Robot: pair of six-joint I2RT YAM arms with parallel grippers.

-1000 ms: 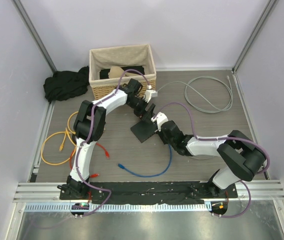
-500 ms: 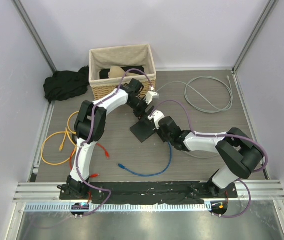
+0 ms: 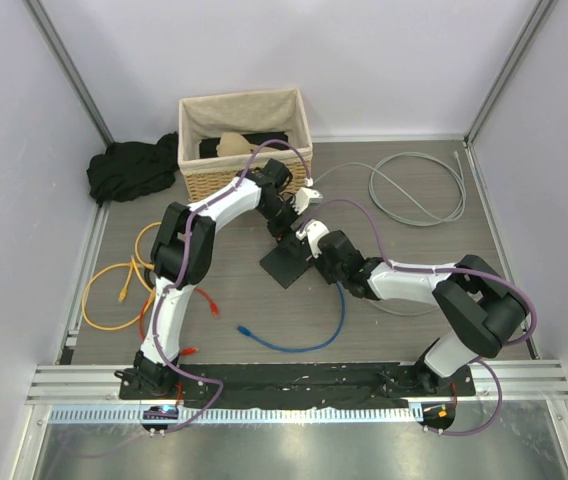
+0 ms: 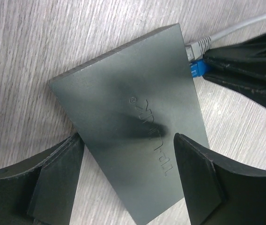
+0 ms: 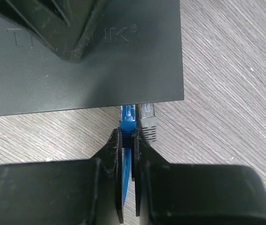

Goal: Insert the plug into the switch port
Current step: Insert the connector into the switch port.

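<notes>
Two claws at the switch (image 3: 286, 262), flat on the worktop. Right claw (image 5: 129, 140), closed on the blue plug (image 5: 128, 117), holds it square to the switch's socket edge, tip touching, beside a grey plug (image 5: 147, 118). Left claw (image 4: 128, 150) straddles the switch, wide open. A second earlier, the right claw stood farther off.

flat dark-grey switch (image 3: 284, 264), embossed logo up, lying askew near the middle of the table (image 3: 434, 240). blue plug (image 5: 128, 117) nose-first at its socket edge, depth unclear.
</notes>
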